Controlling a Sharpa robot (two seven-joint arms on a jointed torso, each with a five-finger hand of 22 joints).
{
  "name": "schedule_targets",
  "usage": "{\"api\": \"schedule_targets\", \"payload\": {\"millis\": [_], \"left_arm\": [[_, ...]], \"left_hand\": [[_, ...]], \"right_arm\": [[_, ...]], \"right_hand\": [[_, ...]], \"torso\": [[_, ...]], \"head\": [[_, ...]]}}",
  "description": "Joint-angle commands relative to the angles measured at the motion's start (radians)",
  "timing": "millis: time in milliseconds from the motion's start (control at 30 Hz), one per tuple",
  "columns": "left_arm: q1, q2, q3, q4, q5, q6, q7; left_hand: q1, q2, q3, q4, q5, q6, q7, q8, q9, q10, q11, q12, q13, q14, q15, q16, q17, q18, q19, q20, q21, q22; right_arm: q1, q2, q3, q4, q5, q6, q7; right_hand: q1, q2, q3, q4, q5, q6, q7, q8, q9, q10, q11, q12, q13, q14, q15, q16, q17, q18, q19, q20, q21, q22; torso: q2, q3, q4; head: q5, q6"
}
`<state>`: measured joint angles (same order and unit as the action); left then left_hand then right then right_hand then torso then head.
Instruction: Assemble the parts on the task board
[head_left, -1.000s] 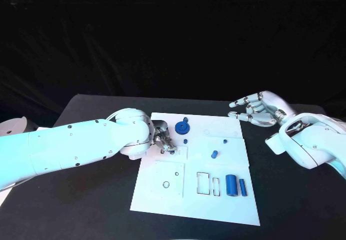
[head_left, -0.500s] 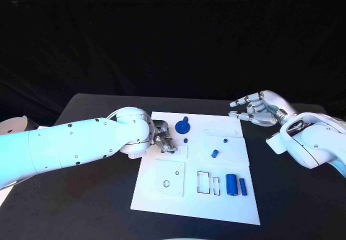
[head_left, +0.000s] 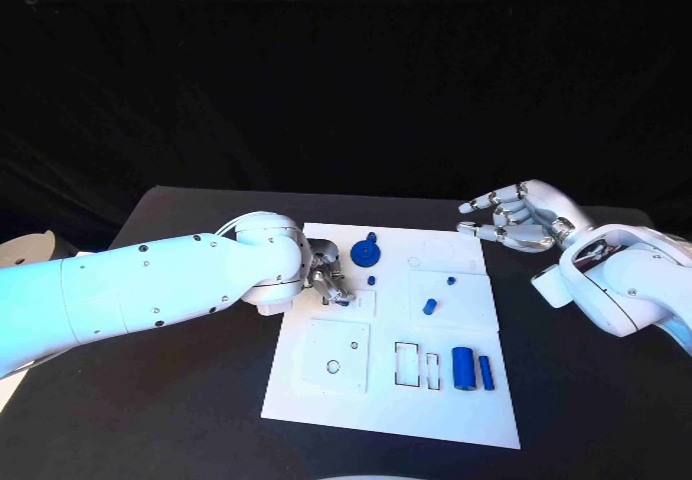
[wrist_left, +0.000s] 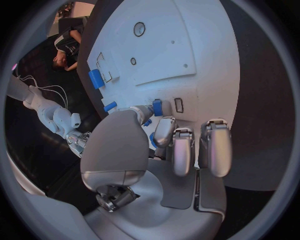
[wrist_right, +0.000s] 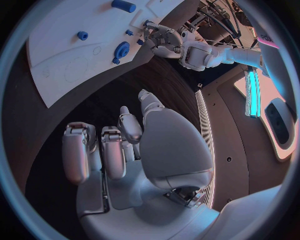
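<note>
The left robot hand (head_left: 326, 279) hangs low over the task board (head_left: 389, 400), at the board's left edge near its far end. Its fingers (wrist_left: 181, 150) are curled downward toward the plate, and a small blue part (wrist_left: 157, 107) sits right at the fingertips; whether the hand actually pinches that piece or only touches it cannot be told from the pictures.

The right robot hand (head_left: 513, 220) is raised over the bare black bench (head_left: 188, 420), just off the board's far right corner. It holds nothing, with its fingers loosely bent and apart.

Taking the task board as the landmark: a round blue disc part (head_left: 366, 254) lies near the far end, just right of the left robot hand. A small blue peg (head_left: 450, 282) and a short blue cylinder (head_left: 430, 308) lie toward the board's middle, well apart from both hands. Near the board's right side, closer to the robot, a larger blue cylinder (head_left: 462, 368) lies beside a slim blue bar (head_left: 485, 373), next to two narrow rectangular slots (head_left: 418, 367). A square recessed panel (head_left: 335, 357) with a small hole occupies the board's left half, on the near side of the left robot hand.
</note>
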<state>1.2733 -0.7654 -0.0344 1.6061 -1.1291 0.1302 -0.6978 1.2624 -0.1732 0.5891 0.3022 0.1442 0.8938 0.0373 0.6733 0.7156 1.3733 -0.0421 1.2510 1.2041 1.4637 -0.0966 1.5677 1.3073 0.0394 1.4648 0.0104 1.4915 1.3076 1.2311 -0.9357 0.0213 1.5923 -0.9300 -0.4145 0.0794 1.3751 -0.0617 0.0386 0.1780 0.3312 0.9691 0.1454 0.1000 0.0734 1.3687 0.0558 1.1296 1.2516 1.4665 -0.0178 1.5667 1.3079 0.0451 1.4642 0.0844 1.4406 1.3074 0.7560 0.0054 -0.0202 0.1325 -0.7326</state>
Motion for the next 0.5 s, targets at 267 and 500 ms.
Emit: {"api": "schedule_targets", "payload": {"millis": [267,500], "left_arm": [[-0.006,0.019,-0.009,-0.024,0.044,0.054,-0.047],[-0.006,0.029,-0.01,-0.037,0.049,0.061,-0.049]], "left_hand": [[-0.085,0.014,0.077,-0.103,-0.034,0.033,-0.015,-0.004,-0.001,0.019,-0.003,0.023,0.021,0.107,-0.005,0.003,0.263,-0.014,0.065,-0.001,0.011,0.143],[-0.126,0.028,0.061,-0.086,-0.02,0.044,-0.018,-0.01,-0.004,0.024,-0.007,0.031,0.031,0.107,-0.008,0.003,0.263,-0.015,0.067,-0.004,0.014,0.149]], "right_arm": [[-0.001,0.0,0.0,0.004,0.003,0.018,0.011],[-0.001,-0.002,0.0,0.005,0.014,0.021,0.014]], "right_hand": [[-0.006,0.001,-0.008,0.004,0.008,0.007,-0.003,0.004,-0.001,-0.003,-0.003,-0.007,-0.003,0.102,-0.003,-0.001,0.256,0.01,-0.004,-0.003,-0.006,0.007],[-0.011,-0.004,-0.015,0.009,0.04,0.005,-0.004,0.004,-0.001,-0.004,-0.004,-0.008,-0.006,0.102,-0.004,-0.002,0.255,0.01,-0.005,-0.003,-0.008,0.005]], "torso": [[0.0,0.001,-0.001],[0.0,0.0008,-0.0011]], "head": [[0.001,-0.002],[0.001,-0.003]]}}
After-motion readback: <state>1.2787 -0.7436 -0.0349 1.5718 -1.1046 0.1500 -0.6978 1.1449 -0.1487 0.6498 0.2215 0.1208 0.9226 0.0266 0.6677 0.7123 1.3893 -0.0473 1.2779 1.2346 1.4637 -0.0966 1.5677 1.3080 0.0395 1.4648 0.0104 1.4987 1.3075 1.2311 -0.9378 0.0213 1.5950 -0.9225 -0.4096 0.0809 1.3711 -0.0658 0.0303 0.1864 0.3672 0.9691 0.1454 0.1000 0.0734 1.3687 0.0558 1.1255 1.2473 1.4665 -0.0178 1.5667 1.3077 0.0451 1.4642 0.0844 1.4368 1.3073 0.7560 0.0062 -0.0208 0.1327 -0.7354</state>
